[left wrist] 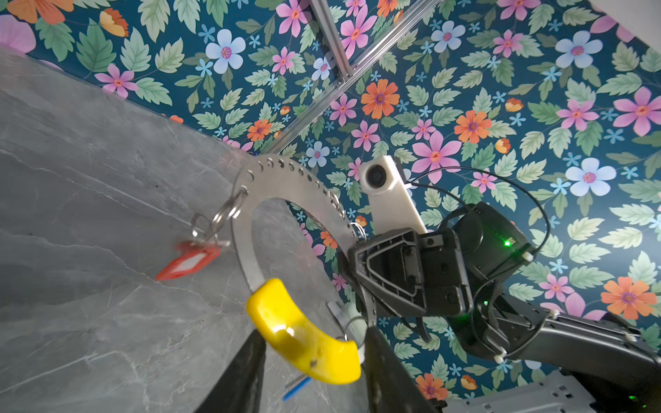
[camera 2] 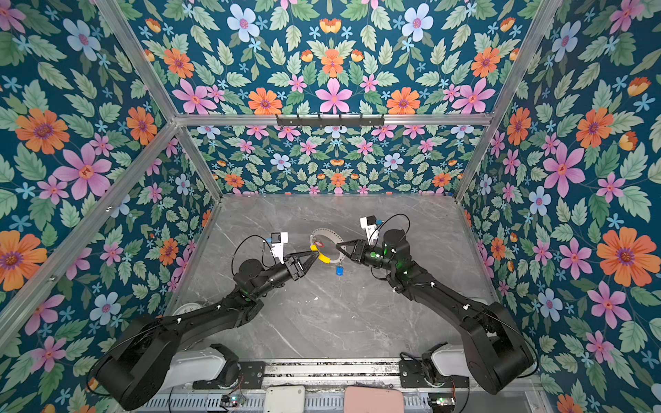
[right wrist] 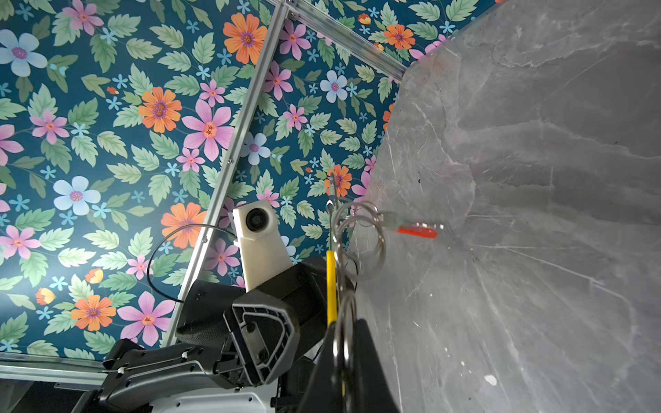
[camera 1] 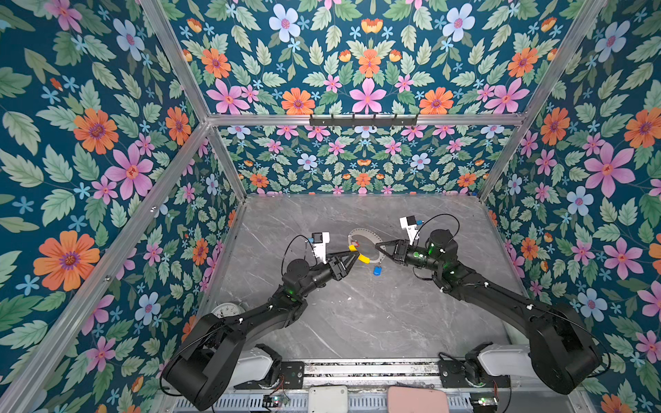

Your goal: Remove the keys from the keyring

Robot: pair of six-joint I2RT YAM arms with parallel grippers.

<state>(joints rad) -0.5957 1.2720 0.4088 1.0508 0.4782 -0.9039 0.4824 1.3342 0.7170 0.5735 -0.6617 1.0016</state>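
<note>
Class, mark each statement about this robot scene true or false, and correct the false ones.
1. The large grey metal hoop keyring lies flat on the grey marble table. False: it is held up off the table.
2. The right gripper is shut on the hoop's rim. True.
3. The silver key with the red-orange plastic tag hangs from the hoop. True.
4. The yellow sleeve sits at the right gripper. False: it sits at the left gripper, between its fingers.
</note>
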